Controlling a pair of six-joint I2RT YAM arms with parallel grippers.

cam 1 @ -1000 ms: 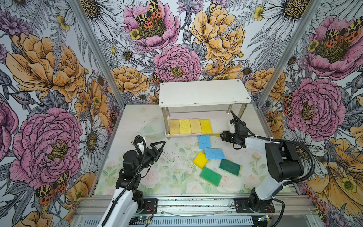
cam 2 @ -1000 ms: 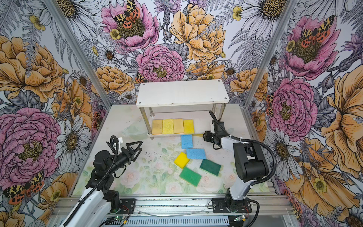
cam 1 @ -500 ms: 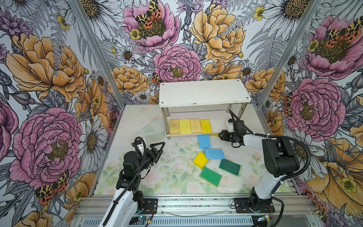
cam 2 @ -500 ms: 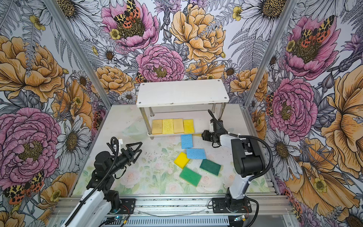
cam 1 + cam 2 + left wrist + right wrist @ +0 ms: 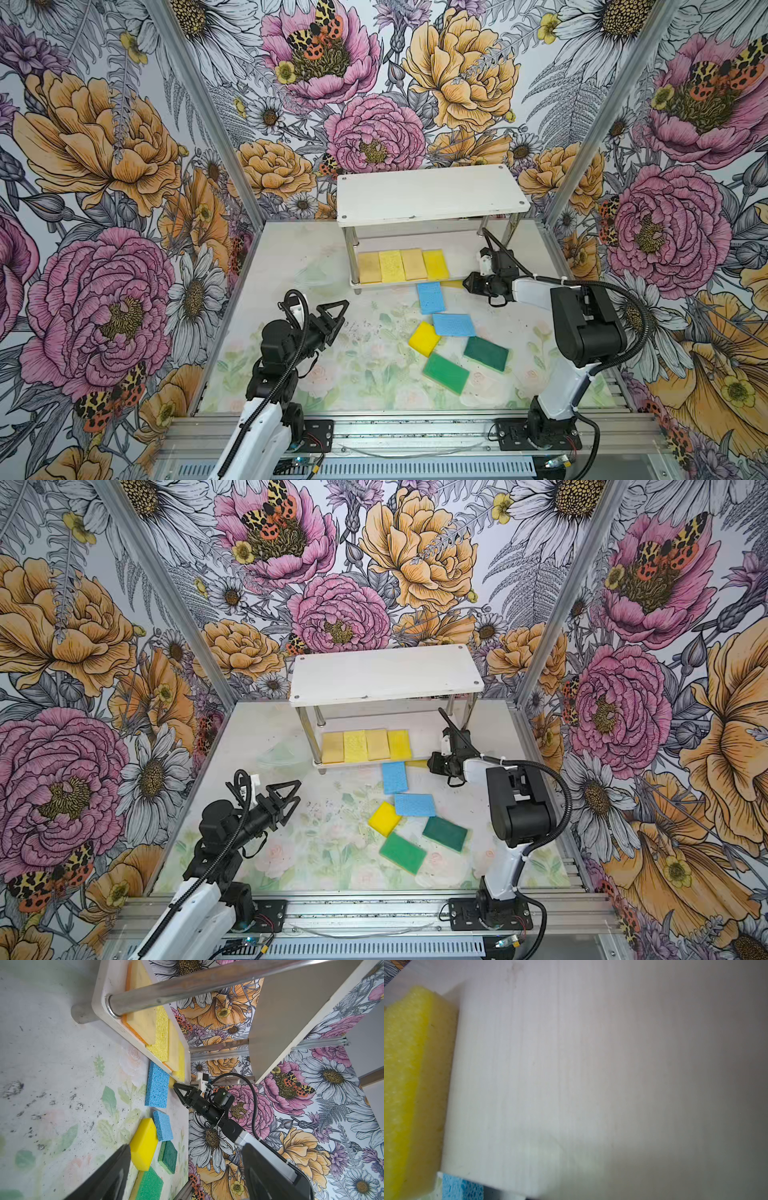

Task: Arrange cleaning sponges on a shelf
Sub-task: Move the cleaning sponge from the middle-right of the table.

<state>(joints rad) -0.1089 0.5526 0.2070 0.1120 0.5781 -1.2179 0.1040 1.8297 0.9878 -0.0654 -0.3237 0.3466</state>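
The shelf (image 5: pixel 432 193) stands at the back; several yellow and tan sponges (image 5: pixel 403 266) lie in a row on its lower board. A yellow sponge (image 5: pixel 452 284) pokes out at that board's front edge, and my right gripper (image 5: pixel 465 282) is low on the table, shut on its edge. The same grip shows in the left wrist view at the yellow sponge (image 5: pixel 171 1082). Loose on the table lie two blue sponges (image 5: pixel 431 297) (image 5: pixel 454 325), a yellow one (image 5: pixel 424 338) and two green ones (image 5: pixel 486 353) (image 5: pixel 446 373). My left gripper (image 5: pixel 338 318) hovers open and empty left of them.
Flowered walls close in the left, back and right sides. A metal rail (image 5: pixel 395 432) runs along the front edge. The shelf's chrome posts (image 5: pixel 351 249) stand at its corners. My right arm's dark elbow (image 5: pixel 582 328) rises over the table's right part.
My right gripper has crept left to the yellow sponge at the lower board's edge and its jaws have narrowed. The left arm and the other sponges have not moved.
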